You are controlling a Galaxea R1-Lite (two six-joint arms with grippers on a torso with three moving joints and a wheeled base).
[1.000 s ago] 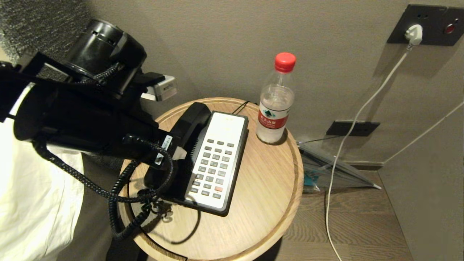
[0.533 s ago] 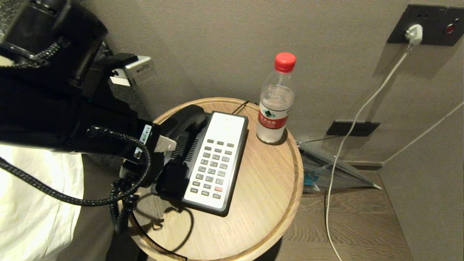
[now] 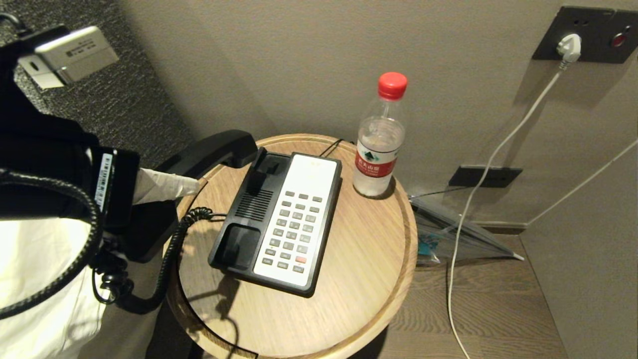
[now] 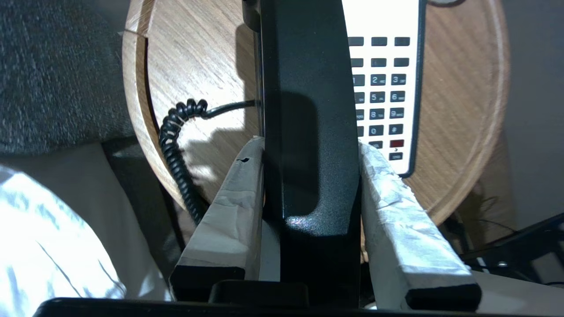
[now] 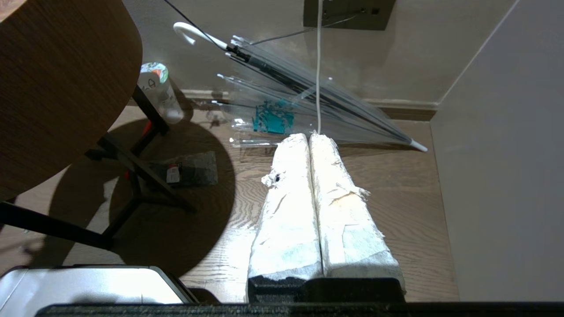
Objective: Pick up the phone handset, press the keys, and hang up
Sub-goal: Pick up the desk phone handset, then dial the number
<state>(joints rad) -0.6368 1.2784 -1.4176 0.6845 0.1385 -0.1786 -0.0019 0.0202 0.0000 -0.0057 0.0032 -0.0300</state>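
- My left fingers (image 4: 310,176), two tapered prongs wrapped in crinkled white tape, are clamped on either side of the phone handset (image 4: 308,110), gripping its narrow middle.
- The phone handset is a long bar of matte, finely grained black plastic with bulging ends. It is lifted off its cradle and hangs in the air beyond the table's left edge, its far end just over the rim.
- A glossy black coiled cord (image 3: 172,249) sags from the handset's near end, loops below the table's left edge and runs flat across the wood to the phone base (image 3: 249,209).
- The phone base is a black rectangular slab at the middle of the table (image 3: 359,249), its two hollow cradle cups and slotted speaker grille uncovered.
- The keys (image 3: 291,232) are small grey rectangles in neat rows on a smooth white faceplate, with one red-orange key near the bottom row.
- The table is round, pale wood with a straight grain and a raised lip.
- A clear plastic water bottle (image 3: 379,144) with a red cap and red label stands upright at the table's back edge, just beside the base.
- My right fingers (image 5: 310,141), also wrapped in white tape, are pressed flat together with nothing between them, hanging over the wood-plank floor beside a folded clear umbrella (image 5: 308,101).
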